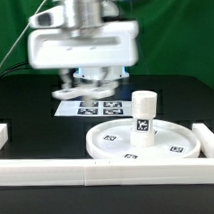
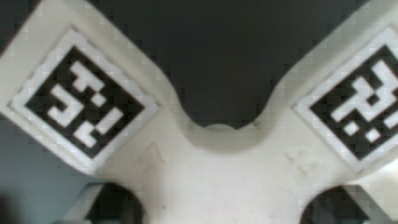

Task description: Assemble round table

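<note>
Frontal exterior; wrist close on base piece [image 2: 214,170]

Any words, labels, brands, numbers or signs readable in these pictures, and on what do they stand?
No readable words, brands or numbers anywhere.
Cross-shaped base: two black-and-white square tags, patterns only, no letters.
Leg: one tag, too small to read.
Round disc: small tags, too small to read.
Marker board: tags, patterns only, partly hidden.

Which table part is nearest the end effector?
The cross base, right under the end effector; the leg stands on the disc, farther off.
</note>
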